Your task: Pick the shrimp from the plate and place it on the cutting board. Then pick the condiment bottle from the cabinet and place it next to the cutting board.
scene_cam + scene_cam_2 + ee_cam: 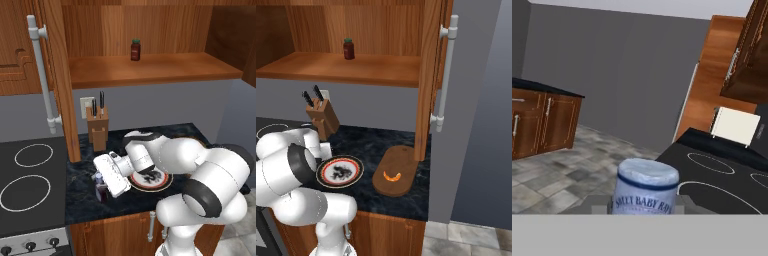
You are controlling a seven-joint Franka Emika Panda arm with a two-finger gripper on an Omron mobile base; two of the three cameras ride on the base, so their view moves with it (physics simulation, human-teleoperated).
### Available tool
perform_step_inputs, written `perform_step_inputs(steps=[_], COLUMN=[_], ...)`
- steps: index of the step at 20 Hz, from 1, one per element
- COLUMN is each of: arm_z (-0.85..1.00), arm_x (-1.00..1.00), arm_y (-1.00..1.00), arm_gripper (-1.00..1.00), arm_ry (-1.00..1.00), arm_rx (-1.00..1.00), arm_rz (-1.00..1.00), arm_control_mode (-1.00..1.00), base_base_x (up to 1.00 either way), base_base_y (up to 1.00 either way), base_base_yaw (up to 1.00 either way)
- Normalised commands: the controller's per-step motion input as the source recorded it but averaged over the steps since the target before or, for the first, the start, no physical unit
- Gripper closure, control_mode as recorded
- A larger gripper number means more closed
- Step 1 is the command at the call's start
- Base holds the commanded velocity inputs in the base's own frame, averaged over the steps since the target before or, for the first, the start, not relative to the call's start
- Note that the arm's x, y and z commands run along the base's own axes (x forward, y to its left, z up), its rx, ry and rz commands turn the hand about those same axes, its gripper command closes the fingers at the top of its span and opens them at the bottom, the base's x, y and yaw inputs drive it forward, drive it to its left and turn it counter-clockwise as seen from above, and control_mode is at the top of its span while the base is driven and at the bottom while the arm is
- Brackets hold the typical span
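1. The gripper [101, 181] is closed around the condiment bottle [101, 189], which stands at the desk's [85, 200] front edge, left of the plate [150, 180].
2. The shrimp [391, 176] lies on the cutting board [398, 162] by the desk's right end.
3. A red jar [135, 50] stands on the cabinet shelf [150, 70].

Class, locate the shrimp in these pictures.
In the right base view, the shrimp lies on the cutting board, right of the plate.

Shrimp [391, 176] on cutting board [401, 159], right of plate [326, 172].
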Motion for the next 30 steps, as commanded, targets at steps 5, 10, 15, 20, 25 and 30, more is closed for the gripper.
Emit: perform_step_inputs(steps=[5, 10, 15, 20, 25, 30], arm_z=[-0.04, -0.08, 0.00, 0.00, 0.00, 0.00], arm_x=[0.08, 0.07, 0.01, 0.00, 0.00, 0.00], arm_y=[-0.02, -0.04, 0.00, 0.00, 0.00, 0.00], arm_gripper=[1.00, 1.00, 1.00, 1.00, -1.00, -1.00], arm_ry=[0.00, 0.07, 0.11, 0.02, 0.00, 0.00], arm_rx=[0.00, 0.00, 0.00, 0.00, 0.00, 0.00], arm_rz=[0.00, 0.00, 0.00, 0.00, 0.00, 0.00], arm_control_mode=[-1.00, -1.00, -1.00, -1.00, -1.00, -1.00], base_base_x=[0.00, 0.00, 0.00, 0.00, 0.00, 0.00], base_base_y=[0.00, 0.00, 0.00, 0.00, 0.00, 0.00], base_base_yaw=[0.00, 0.00, 0.00, 0.00, 0.00, 0.00])
